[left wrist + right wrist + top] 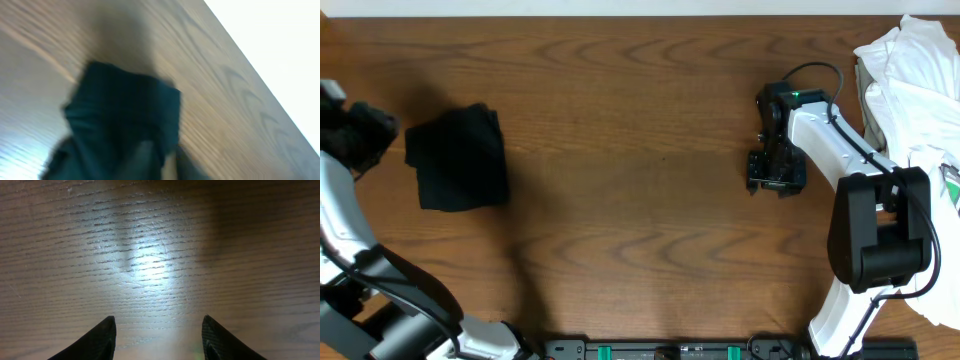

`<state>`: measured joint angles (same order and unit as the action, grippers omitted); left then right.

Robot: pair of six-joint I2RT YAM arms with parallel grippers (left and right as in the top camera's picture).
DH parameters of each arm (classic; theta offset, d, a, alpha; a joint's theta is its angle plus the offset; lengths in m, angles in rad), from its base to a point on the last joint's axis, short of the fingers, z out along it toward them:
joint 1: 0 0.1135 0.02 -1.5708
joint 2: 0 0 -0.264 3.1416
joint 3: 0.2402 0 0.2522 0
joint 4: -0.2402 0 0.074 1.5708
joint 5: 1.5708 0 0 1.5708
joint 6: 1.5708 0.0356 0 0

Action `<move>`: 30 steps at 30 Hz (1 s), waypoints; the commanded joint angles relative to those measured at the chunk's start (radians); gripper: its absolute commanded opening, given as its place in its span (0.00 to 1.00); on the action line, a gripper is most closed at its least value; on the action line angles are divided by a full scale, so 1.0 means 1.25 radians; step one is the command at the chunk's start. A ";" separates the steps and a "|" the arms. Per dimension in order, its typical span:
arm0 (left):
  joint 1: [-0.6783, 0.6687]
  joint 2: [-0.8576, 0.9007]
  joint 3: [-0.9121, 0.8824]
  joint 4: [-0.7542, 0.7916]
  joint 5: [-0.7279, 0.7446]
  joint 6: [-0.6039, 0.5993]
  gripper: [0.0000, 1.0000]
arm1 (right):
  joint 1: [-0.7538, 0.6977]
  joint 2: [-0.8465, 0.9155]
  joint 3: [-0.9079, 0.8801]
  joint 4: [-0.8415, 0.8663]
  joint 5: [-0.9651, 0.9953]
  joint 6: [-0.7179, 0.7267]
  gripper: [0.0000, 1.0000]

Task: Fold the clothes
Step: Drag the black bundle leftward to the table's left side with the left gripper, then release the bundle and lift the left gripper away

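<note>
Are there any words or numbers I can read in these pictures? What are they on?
No text can be read.
Folded black fabric T-shirt: no lettering shows, and the left wrist view is blurred.
Crumpled white cloth garments: a small green mark, too small to read.
Brown wooden table: only wood grain.

Right tool [157, 340] fingertips parted above wooden table [150, 230]; bright patch mid-frame, probably glare on grain.
</note>
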<state>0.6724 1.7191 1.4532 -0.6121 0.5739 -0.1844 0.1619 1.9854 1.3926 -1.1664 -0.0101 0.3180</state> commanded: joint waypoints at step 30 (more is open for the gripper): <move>-0.297 0.402 -0.035 0.166 0.022 0.041 0.08 | -0.003 -0.007 0.000 -0.031 0.004 -0.006 0.53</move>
<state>0.3172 2.1639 1.4330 -0.3847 0.5209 -0.1764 0.1619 1.9854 1.3926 -1.2045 -0.0097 0.3180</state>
